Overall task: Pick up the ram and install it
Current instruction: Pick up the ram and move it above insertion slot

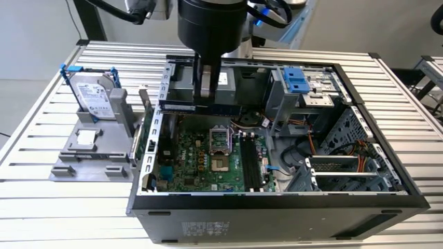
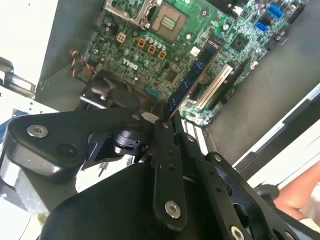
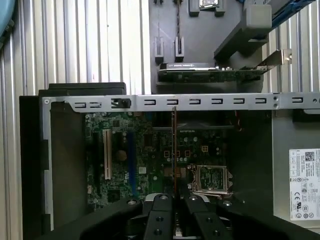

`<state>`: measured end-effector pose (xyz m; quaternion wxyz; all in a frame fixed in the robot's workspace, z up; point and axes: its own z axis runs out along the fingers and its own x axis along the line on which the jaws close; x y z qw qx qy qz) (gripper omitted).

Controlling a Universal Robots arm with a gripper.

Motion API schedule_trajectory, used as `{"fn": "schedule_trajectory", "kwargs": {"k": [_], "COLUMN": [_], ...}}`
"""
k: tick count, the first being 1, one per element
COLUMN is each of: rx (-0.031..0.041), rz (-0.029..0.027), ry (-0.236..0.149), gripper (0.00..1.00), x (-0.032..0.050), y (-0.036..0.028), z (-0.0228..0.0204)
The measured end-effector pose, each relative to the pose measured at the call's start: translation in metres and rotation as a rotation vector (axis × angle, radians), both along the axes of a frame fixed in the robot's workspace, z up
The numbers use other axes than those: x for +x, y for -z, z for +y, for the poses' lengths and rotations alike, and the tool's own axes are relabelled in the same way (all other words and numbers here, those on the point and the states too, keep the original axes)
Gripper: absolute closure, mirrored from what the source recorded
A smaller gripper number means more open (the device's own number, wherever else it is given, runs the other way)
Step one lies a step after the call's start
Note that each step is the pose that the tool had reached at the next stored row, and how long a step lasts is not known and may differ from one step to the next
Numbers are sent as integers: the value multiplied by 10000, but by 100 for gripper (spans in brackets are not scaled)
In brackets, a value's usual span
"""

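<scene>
The ram [image 1: 176,108] is a long dark stick held level over the back half of the open computer case [image 1: 277,199]. My gripper [image 1: 206,101] is shut on it near its middle, coming straight down from the arm. In the second wrist view the ram [image 2: 200,65] juts out from the gripper [image 2: 165,112] above the green motherboard [image 2: 150,45]. In the first wrist view the ram [image 3: 174,145] shows edge-on, rising from the gripper [image 3: 174,197] over the board. The dark memory slots [image 1: 252,163] lie lower, toward the case's front, beside the processor socket [image 1: 218,148].
A silver hard drive with blue rails [image 1: 93,96] stands in a grey holder [image 1: 86,155] at the exterior view's left. A green card with a metal bracket [image 3: 215,75] stands beside the case. Drive cages [image 1: 304,85] and cables [image 1: 304,137] crowd the case's right side.
</scene>
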<state>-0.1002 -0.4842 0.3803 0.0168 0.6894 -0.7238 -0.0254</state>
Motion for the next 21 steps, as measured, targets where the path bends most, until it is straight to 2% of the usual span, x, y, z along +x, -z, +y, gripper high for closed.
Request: {"fn": "schedule_trajectory", "kwargs": {"k": [21], "rx": [0], "rz": [51], "ry": [0], "gripper": [100], "x": [570], "y": [0], "z": [0]}}
